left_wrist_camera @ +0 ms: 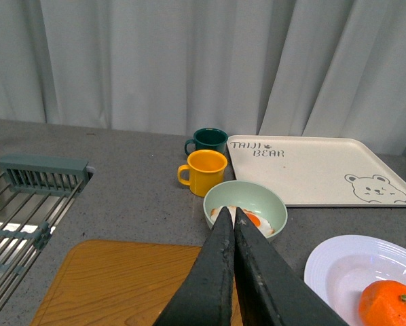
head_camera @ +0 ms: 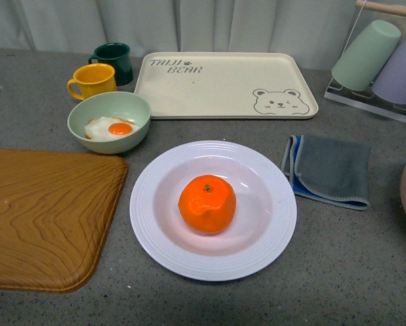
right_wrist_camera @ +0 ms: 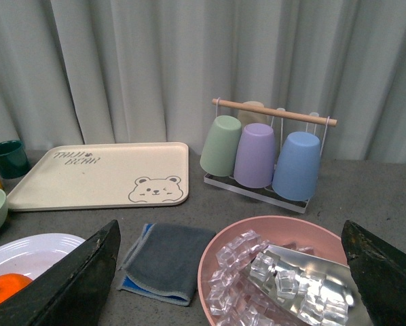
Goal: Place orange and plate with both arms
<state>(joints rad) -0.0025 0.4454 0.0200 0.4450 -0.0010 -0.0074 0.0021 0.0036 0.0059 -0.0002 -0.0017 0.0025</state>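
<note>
The left gripper (left_wrist_camera: 234, 214) hovers over the wooden tray (left_wrist_camera: 121, 278), jaws pressed together, empty. The right gripper (right_wrist_camera: 229, 229) hangs over the pink bowl (right_wrist_camera: 210, 265), jaws wide apart, empty.

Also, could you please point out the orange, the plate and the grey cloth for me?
orange (head_camera: 207, 204), front view, middle of its peel.
plate (head_camera: 143, 207), front view, ridged rim on the wooden tray's side.
grey cloth (head_camera: 332, 168), front view, centre of its top fold.

Glossy plate (head_camera: 279, 204), ridged rim; orange (head_camera: 207, 204) peel lumpy; board (head_camera: 43, 217) wood-grain.
</note>
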